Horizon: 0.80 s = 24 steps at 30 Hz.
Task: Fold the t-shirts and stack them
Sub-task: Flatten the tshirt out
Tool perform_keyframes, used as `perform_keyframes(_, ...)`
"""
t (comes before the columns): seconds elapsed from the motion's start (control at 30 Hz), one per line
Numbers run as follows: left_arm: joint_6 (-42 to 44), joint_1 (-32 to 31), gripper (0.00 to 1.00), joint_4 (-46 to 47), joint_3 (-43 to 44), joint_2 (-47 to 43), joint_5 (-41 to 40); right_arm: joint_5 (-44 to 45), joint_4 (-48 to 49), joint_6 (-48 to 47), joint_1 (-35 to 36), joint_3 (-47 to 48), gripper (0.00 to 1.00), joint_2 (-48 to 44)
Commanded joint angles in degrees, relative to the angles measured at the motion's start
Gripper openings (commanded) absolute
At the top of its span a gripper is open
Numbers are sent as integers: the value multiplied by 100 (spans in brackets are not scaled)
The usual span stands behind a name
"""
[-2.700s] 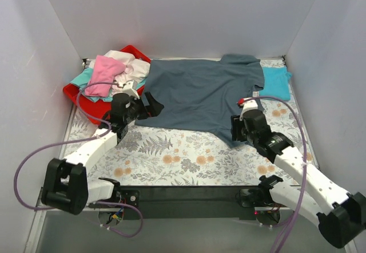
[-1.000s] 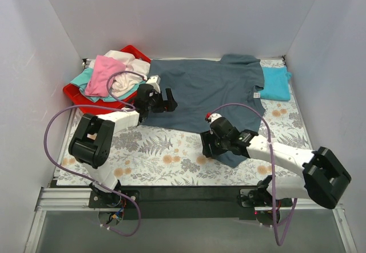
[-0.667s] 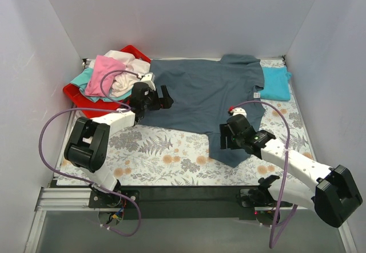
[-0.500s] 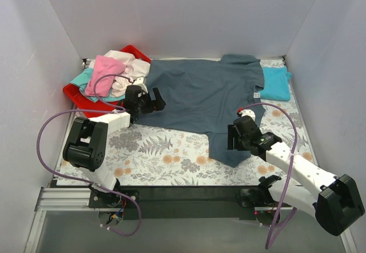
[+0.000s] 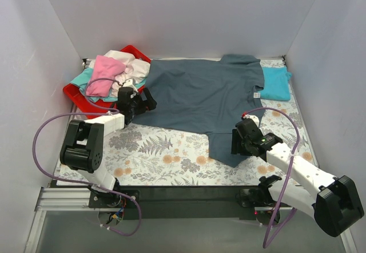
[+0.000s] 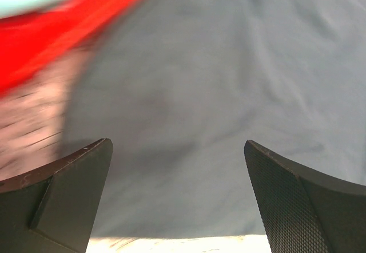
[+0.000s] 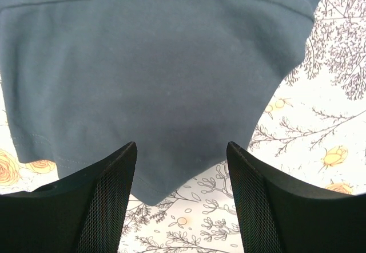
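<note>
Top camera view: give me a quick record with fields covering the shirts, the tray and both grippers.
Spread shirt: large slate grey-blue cloth t-shirt, flat on the floral-patterned table cover
Beside it: turquoise t-shirt, at its right edge
Tray: red plastic tray, far left, heaped with shirts
Heap: pink shirt, cream-white shirt, teal shirt
Left gripper: open, over the grey-blue shirt's left edge, next to the tray
Right gripper: open, over its near sleeve
</note>
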Motion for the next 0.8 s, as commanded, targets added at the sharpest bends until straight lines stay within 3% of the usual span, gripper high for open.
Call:
perform_keyframes(0.0, -203, 159, 92, -56, -259, -646, -869, 59, -78, 160, -8, 50, 57, 7)
perform_keyframes(0.13, -502, 177, 92, -135, -567, -963, -1801, 6, 62, -59, -8, 349, 57, 174)
perform_keyframes(0.43, -670, 203, 90, -891, -795, -1078, -1971, -477, 765, -516, -8, 218, 57, 297)
perform_keyframes(0.77, -731, 186, 65, -1198, -945, -1043, -1918, -758, 1170, -736, -8, 77, 58, 174)
